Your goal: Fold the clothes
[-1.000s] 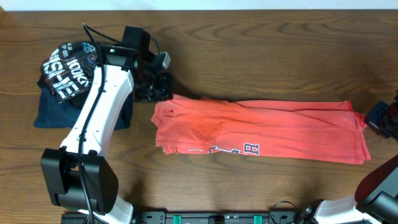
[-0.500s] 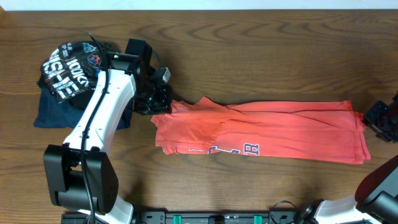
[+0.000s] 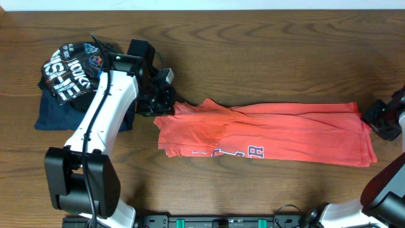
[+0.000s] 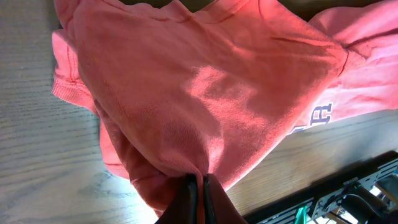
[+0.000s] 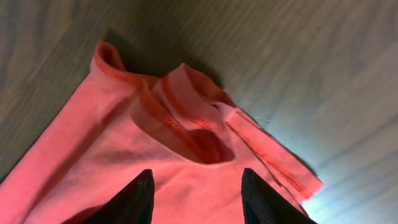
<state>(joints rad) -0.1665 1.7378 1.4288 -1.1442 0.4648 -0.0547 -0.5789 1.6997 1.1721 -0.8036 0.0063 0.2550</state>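
Orange-red cotton T-shirt (image 3: 272, 134) was already pinched at its far-left corner by the left gripper (image 4: 200, 182), and the right gripper (image 5: 196, 179) (fingers apart) had neared its right end for folding.

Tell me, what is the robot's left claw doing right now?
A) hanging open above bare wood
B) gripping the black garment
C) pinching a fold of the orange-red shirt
C: the left wrist view shows the left gripper shut on a bunched fold of the orange-red T-shirt.
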